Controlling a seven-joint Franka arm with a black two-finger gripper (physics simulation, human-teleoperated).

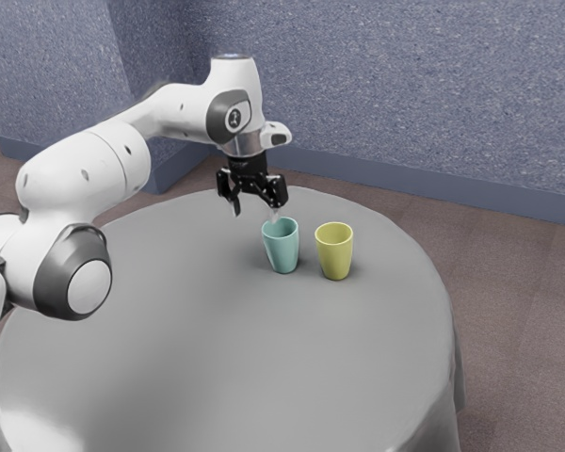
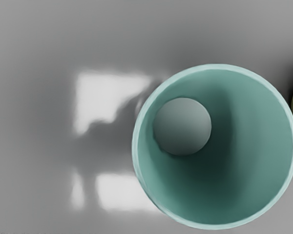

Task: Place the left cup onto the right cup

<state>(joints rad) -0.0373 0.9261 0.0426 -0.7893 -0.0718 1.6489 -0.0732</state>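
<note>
The teal cup (image 1: 282, 245) stands upright toward the far edge of the round surface (image 1: 217, 358), with the yellow cup (image 1: 334, 250) just beside it, not touching. The gripper (image 1: 255, 205) hovers just above the teal cup's rim, jaws spread and holding nothing, probably so as to pinch the wall. The wrist view looks straight into the teal cup (image 2: 244, 146), showing it empty; the exterior view shows the gripper's height and the gap between the cups.
</note>
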